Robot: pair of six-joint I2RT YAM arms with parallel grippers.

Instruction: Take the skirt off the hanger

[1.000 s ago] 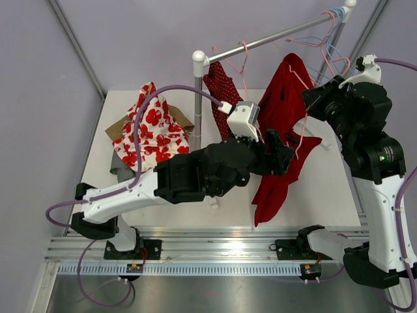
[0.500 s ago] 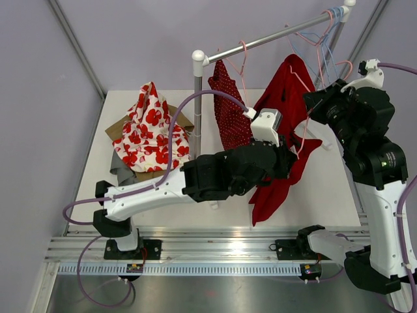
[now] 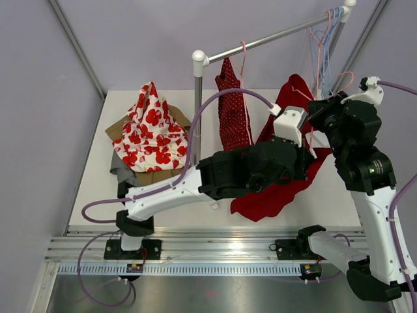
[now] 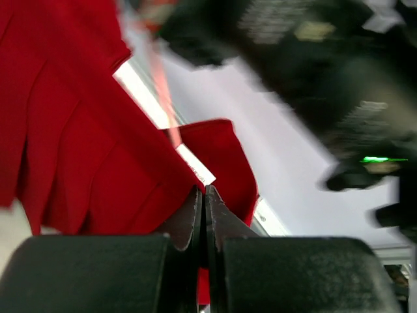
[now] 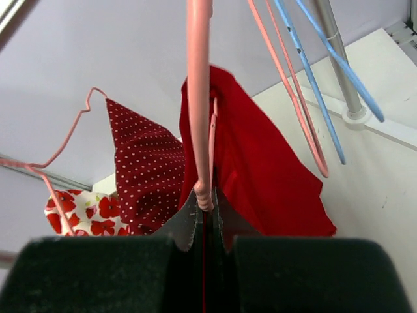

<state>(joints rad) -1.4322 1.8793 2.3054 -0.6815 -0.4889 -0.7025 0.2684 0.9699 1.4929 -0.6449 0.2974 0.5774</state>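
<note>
The plain red skirt [image 3: 277, 195] hangs from a pink hanger [image 5: 199, 98] at the right end of the rail [image 3: 260, 42]. Its lower part is bunched out to the left above the table. My left gripper [image 4: 204, 190] is shut on an edge of the red skirt [image 4: 78, 143], beside a white label. In the top view the left gripper [image 3: 307, 153] sits against the skirt's right side. My right gripper [image 5: 205, 201] is shut on the hanger's twisted wire end, with the skirt [image 5: 260, 163] draped just behind it. Seen from above, the right gripper [image 3: 320, 107] is mostly hidden behind the arm.
A dark red polka-dot garment [image 3: 233, 114] hangs on another pink hanger mid-rail. Empty pink and blue hangers [image 3: 324, 29] crowd the rail's right end. A red-flowered white garment [image 3: 151, 130] lies heaped on cardboard at the table's left. The rail post [image 3: 198, 98] stands centre.
The left arm swung right to the red skirt and its jaws closed on the fabric. The skirt's lower part rose and bunched leftward. The right gripper kept its hold on the hanger.
</note>
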